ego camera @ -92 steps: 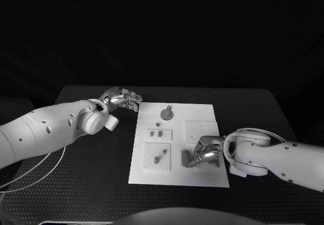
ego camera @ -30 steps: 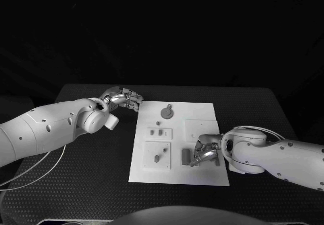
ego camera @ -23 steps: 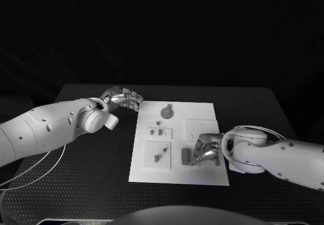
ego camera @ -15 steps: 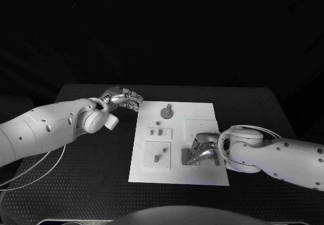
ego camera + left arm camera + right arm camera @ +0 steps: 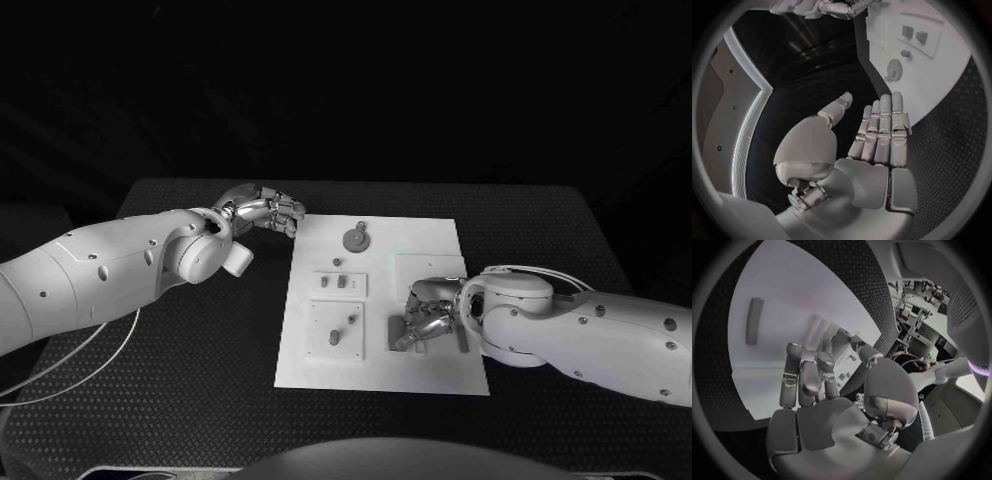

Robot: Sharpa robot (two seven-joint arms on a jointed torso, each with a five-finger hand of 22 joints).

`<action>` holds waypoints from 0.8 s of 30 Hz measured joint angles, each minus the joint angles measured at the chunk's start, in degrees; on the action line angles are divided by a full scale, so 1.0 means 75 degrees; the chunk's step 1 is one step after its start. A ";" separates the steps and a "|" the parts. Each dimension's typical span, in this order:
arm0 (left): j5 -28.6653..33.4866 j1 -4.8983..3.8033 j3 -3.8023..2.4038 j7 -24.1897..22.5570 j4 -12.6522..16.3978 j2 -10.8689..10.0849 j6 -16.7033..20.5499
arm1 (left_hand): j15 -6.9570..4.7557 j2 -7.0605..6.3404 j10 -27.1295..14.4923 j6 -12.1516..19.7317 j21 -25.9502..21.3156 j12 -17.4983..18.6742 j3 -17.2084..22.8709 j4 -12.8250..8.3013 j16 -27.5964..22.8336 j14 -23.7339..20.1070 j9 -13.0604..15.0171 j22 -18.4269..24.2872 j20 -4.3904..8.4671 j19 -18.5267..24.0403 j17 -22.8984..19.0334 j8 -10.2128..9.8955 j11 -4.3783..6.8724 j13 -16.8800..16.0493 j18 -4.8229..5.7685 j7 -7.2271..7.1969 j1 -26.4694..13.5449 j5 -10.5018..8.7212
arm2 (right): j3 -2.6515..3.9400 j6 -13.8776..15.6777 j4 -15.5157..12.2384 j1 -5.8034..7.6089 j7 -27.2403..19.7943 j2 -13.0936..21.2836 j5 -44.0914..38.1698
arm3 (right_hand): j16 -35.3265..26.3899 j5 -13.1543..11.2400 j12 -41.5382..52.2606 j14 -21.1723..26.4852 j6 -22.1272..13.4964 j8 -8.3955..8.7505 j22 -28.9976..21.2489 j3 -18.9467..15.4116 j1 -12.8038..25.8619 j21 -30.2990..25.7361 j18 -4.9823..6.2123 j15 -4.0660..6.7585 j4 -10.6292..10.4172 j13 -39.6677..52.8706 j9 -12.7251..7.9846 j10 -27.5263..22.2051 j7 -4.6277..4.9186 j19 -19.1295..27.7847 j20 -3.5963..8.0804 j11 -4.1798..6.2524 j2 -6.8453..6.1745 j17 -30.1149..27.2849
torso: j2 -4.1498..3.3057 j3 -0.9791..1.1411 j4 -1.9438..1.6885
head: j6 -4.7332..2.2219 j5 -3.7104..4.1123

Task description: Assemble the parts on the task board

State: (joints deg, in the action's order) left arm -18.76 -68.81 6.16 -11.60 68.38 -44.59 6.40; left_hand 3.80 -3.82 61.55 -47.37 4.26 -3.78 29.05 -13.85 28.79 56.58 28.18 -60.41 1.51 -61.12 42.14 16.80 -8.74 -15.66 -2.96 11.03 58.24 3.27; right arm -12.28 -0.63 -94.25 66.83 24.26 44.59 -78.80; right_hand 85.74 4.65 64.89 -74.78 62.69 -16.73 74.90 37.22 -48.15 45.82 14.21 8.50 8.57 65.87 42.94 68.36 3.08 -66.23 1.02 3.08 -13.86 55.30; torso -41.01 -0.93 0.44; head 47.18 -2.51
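The white task board (image 5: 433, 245) lies mid-table. On its near right part lies a loose grey bar (image 5: 397, 334), also seen flat on the board (image 5: 786, 285) as the bar (image 5: 752, 321). My right hand (image 5: 431, 319) hovers low over the board just right of the bar, its fingers (image 5: 801, 372) bent down toward the surface and holding nothing. My left hand (image 5: 264, 212) hangs off the board's far left corner, its fingers (image 5: 882, 125) straight side by side, thumb apart, empty. A round part (image 5: 355, 241) sits at the board's far end.
Two inset plates with small pieces (image 5: 340, 286) (image 5: 336, 332) take up the board's left column, with a small peg (image 5: 338, 265) above them. The black table mat (image 5: 188, 340) surrounds the board. A cable (image 5: 72, 365) hangs from the left arm.
My right hand has barely moved and is still by the grey bar. The bar and my left hand have stayed put.
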 measured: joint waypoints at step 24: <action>0.0000 0.0000 0.0001 0.0005 -0.0004 0.0000 -0.0010 | 0.0000 0.0000 0.0000 0.0000 0.0000 0.0000 0.0014 0.0014 0.0000 0.0000 -0.0006 0.0002 0.0000 0.0000 0.0011 0.0030 0.0000 0.0006 0.0051 0.0000 0.0000 0.0000 | -0.0007 0.0342 -0.0104 -0.0051 -0.0041 0.0234 -0.0483 | -0.0050 0.0000 -0.0030 -0.0053 0.0048 -0.0001 0.0006 -0.0057 0.0078 0.0000 0.0000 -0.0003 -0.0093 -0.0039 0.0011 0.0076 -0.0004 0.0000 0.0000 0.0010 0.0005 -0.0070 | 0.0001 0.0004 0.0004 | -0.0031 0.0004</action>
State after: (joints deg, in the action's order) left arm -18.76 -68.81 6.17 -11.56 68.35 -44.59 6.32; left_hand 3.80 -3.82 61.55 -47.37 4.26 -3.78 29.15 -13.74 28.79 56.57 28.14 -60.40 1.51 -61.12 42.23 17.03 -8.74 -15.62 -2.57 11.03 58.24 3.27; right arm -12.34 1.93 -95.04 66.45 23.95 46.35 -82.42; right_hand 85.36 4.66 64.66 -75.18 63.05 -16.74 74.94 36.79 -47.57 45.82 14.21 8.47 7.87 65.58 43.02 68.93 3.05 -66.23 1.01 3.16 -13.82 54.77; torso -41.01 -0.90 0.47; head 46.94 -2.48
